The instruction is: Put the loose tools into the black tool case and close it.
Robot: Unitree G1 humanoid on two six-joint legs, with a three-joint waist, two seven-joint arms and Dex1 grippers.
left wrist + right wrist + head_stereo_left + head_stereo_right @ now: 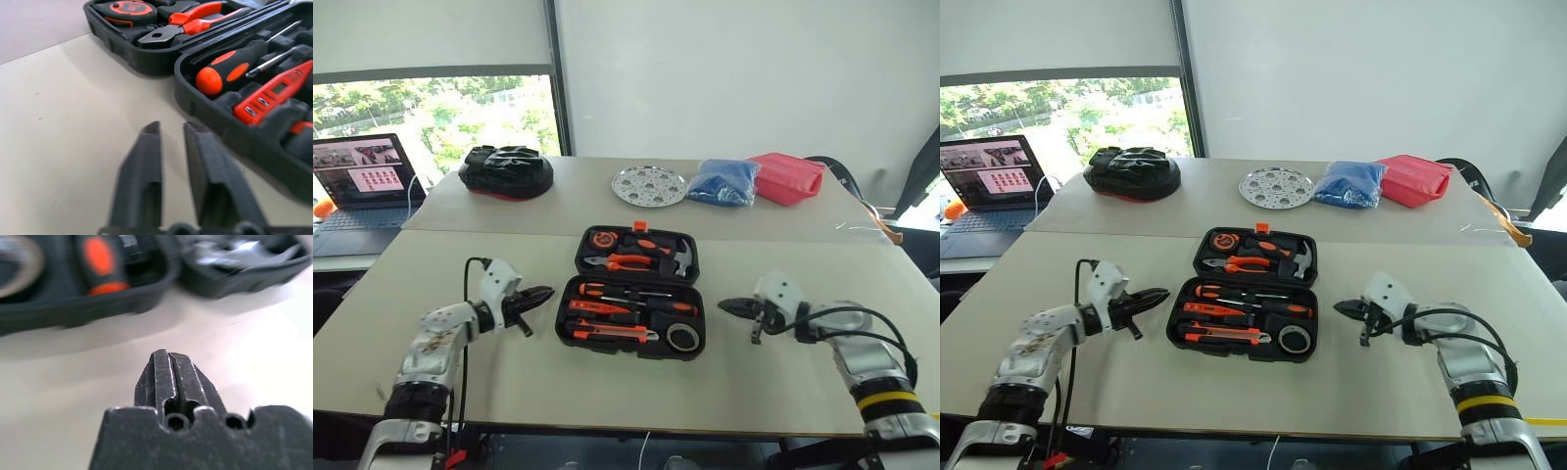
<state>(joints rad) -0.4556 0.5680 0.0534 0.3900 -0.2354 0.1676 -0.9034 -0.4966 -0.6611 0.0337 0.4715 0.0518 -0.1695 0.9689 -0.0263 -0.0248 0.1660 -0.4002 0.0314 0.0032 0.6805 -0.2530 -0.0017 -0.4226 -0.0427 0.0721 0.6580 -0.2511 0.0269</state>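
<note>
Far left: open laptop [357,181] on a side surface, screen lit. Behind on the beige desk [509,392], black lumpy bag with red underside [506,171]. Nearer, left gripper [540,293] just off the case's left edge, fingers [142,166] nearly together with a thin slit between, holding nothing. Dead centre: black moulded plastic tool case [638,292] lying wide open and flat, small orange latch at the far edge. Far half holding orange tape measure [603,239], orange-handled pliers [628,262] and hammer [677,258]. Near half already loaded: orange-black screwdrivers [625,291], slim orange tester pen [603,307], orange-and-black utility knife [612,333], dark-grey roll [682,338] in the right corner. Further back: perforated round metal plate [649,186], crumpled blue bag [724,182], red plastic bag [787,178]. Right gripper [728,305] beside the case's right edge, fingers [168,377] pressed together, empty.
</note>
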